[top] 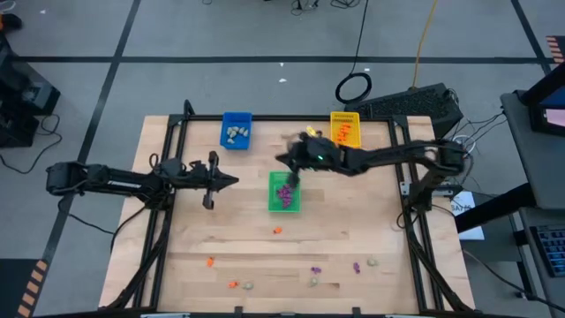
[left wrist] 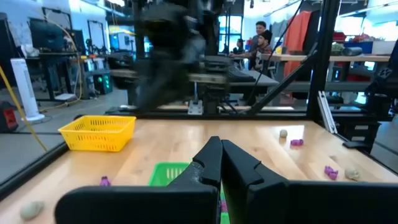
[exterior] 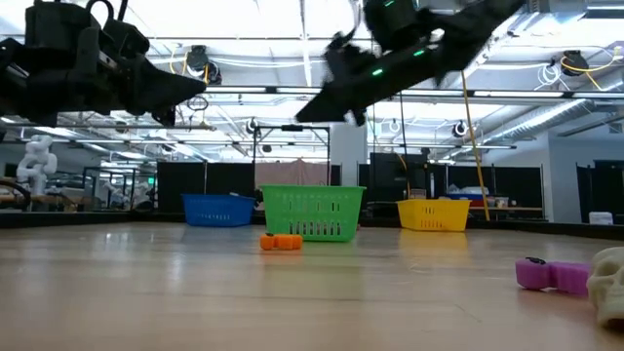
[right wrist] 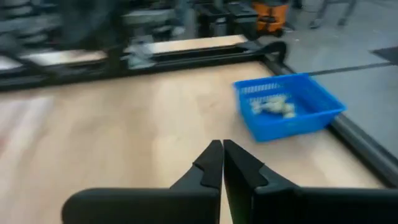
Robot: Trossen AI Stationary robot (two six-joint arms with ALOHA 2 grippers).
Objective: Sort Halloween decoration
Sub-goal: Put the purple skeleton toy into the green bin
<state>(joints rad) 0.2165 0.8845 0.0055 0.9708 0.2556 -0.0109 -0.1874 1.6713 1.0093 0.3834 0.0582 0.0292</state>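
The Halloween decoration is small orange, purple and pale trinkets. Purple ones lie in the green tray, pale ones in the blue tray, orange ones in the yellow tray. Loose ones lie on the table toward its near edge: a few orange ones, two purple ones, a few pale ones. My right gripper hangs shut and empty in the air over the green tray's far side, pointing toward the blue tray. My left gripper is shut, empty and level, left of the green tray.
The trays stand in the far half of the wooden table; the near half holds only scattered trinkets. A black frame runs along the table's edges. In the low view an orange trinket lies in front of the green tray. People sit beyond the table.
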